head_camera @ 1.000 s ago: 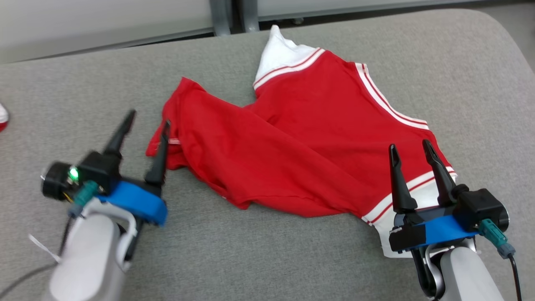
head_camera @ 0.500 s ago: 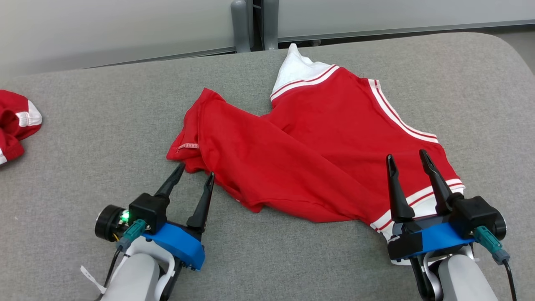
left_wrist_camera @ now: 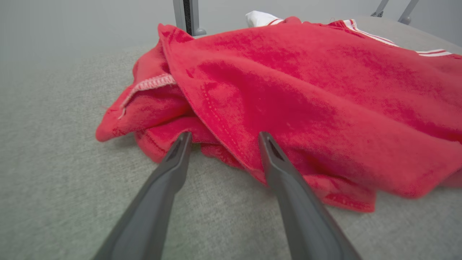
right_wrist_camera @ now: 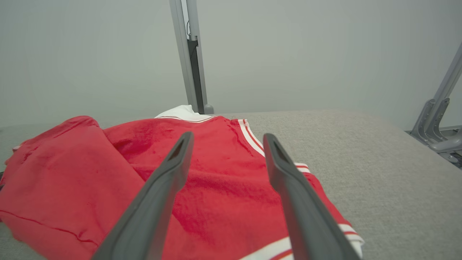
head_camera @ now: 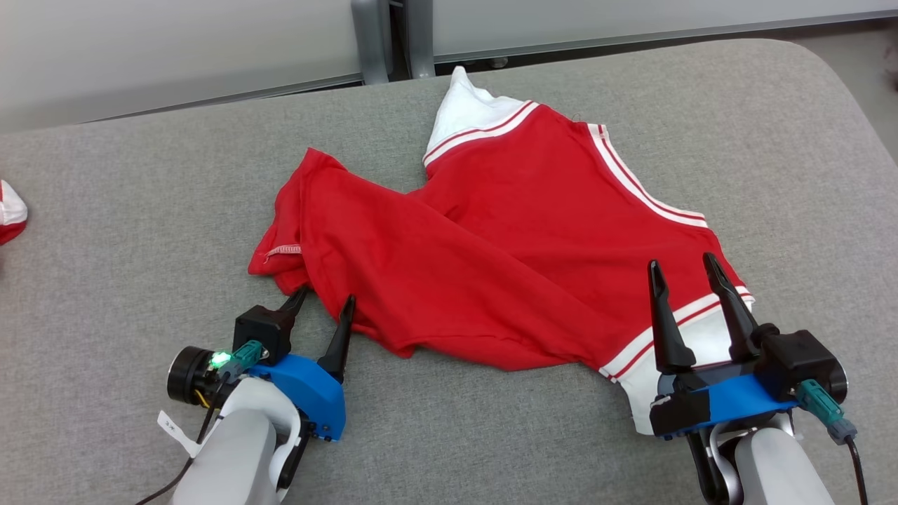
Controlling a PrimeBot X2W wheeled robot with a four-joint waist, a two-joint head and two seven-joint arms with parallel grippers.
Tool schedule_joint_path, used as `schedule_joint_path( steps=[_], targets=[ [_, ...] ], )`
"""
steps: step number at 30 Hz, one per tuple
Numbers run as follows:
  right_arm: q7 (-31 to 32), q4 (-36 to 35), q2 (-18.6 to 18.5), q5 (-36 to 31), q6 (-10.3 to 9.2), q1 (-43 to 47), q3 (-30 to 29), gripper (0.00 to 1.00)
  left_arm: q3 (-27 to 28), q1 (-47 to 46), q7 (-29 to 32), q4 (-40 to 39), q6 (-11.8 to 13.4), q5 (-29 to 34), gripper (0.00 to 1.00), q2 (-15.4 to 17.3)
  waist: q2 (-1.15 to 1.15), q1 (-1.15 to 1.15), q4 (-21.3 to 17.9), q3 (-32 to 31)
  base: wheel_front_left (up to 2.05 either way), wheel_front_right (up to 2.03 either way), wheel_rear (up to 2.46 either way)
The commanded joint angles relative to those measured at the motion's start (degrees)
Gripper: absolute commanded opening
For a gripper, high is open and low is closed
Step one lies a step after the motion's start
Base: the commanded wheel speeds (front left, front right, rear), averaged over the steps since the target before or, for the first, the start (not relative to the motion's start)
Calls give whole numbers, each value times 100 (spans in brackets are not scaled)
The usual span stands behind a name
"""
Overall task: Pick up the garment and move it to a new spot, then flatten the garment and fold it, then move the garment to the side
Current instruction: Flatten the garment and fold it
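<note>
You are working in what looks like a lab or test room rather than a home. Before you lies a broad, grey, fabric-covered padded table (head_camera: 140, 210) with a rounded corner, and a red garment with white striped trim (head_camera: 505, 231) lies on it. Behind the table stand plain pale grey wall panels (head_camera: 175, 42), divided by a grey metal upright post (head_camera: 421, 38). In the right wrist view, grey metal frame legs (right_wrist_camera: 438, 119) stand beyond the table's edge.

The garment (head_camera: 491, 245) lies on the padded table (head_camera: 140, 210), with the left gripper (head_camera: 326, 296) at its near left edge, the right gripper (head_camera: 682, 261) over its near right corner, a post (head_camera: 372, 35) behind it, and another cloth (head_camera: 8, 214) well to its left.
</note>
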Motion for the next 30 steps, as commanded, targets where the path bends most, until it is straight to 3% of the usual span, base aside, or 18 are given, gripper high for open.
schedule_joint_path(
  steps=[1,5,6,8,9,19,30],
  targets=[
    [-3,2,1,25,-2,13,8,100,-6,-88,77,153,83,-9,100,-1,0,0,-46,11,0,0,0],
    [-3,-8,1,53,-2,38,-19,100,-57,-133,155,359,39,-71,100,-28,0,0,-88,13,0,0,0],
    [-3,-6,1,59,-2,44,-24,100,-76,-123,179,395,23,-98,94,-40,0,0,-93,12,0,0,0],
    [-3,-10,1,73,-2,52,-35,100,-100,-133,160,424,-9,-132,26,-52,0,0,-98,9,0,0,0],
    [-3,-14,1,76,-2,60,-38,100,-119,-135,141,428,-31,-142,0,-57,0,0,-97,8,0,0,0],
    [-3,-14,1,58,-2,180,-174,100,-158,-30,-70,51,-67,-199,0,63,0,0,146,-147,0,0,0],
    [-3,17,0,88,-2,397,-267,100,-292,557,332,-1521,56,-127,0,480,0,0,591,-372,0,0,0]
  ],
)
